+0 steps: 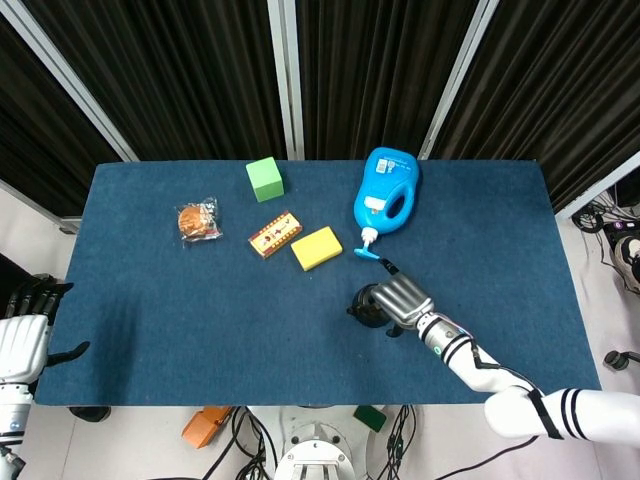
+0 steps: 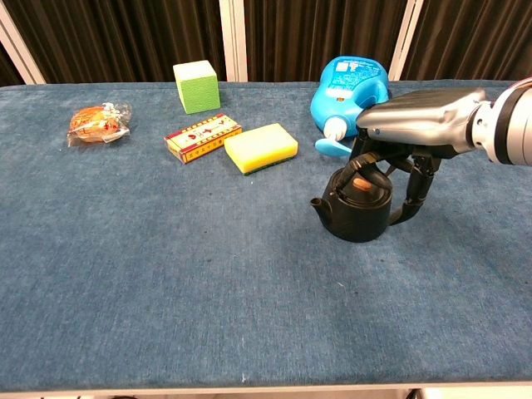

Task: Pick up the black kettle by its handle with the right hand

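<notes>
The black kettle (image 2: 357,214) stands on the blue table, spout pointing left, an orange knob on its lid. My right hand (image 2: 416,123) sits low right over it, palm down, its fingers curled around the kettle's handle (image 2: 355,165) and the thumb hanging by the kettle's right side. From the head view, the right hand (image 1: 403,299) covers most of the kettle (image 1: 366,308), whose base rests on the cloth. My left hand (image 1: 22,340) hangs off the table's near left corner, fingers apart and holding nothing.
A blue detergent bottle (image 2: 347,91) lies just behind the kettle, its cap close to my hand. A yellow sponge (image 2: 261,147), a red box (image 2: 202,137), a green cube (image 2: 196,86) and a wrapped snack (image 2: 98,122) lie further left.
</notes>
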Action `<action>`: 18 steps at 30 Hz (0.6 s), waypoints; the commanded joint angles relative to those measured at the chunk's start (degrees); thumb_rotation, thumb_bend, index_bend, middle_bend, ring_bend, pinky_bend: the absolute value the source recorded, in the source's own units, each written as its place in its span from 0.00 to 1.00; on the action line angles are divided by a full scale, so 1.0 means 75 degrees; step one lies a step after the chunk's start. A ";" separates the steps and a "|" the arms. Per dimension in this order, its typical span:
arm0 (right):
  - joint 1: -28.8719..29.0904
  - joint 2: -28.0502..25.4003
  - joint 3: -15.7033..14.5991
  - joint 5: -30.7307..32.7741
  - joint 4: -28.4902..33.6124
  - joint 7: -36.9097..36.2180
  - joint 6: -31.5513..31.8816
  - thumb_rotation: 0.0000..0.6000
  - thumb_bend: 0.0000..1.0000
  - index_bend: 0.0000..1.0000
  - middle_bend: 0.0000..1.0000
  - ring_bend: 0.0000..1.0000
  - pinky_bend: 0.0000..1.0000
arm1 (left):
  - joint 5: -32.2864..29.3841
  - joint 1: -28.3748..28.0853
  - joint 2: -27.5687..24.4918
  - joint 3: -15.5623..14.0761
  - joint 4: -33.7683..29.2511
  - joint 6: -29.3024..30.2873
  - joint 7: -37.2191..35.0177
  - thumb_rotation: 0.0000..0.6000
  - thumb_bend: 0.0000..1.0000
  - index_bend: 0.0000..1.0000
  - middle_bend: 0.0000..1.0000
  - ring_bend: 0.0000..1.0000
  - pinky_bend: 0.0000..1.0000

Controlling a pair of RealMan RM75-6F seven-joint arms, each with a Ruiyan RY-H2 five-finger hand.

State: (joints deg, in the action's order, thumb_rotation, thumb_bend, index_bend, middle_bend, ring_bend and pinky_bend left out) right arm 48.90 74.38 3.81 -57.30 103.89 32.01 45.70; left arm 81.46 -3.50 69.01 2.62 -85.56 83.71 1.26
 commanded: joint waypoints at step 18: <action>0.0052 0.0237 0.0192 -0.0165 -0.0439 -0.1298 0.0025 1.00 0.04 1.00 0.93 1.00 0.21 | -0.0020 -0.0027 0.0000 0.0004 -0.0011 -0.0089 0.0051 1.00 0.02 0.17 0.17 0.10 0.00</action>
State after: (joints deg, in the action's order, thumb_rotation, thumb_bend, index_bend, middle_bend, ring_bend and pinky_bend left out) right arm 49.59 75.67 4.91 -57.89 101.19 23.02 45.39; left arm 81.31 -3.71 69.01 2.66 -85.65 83.02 1.66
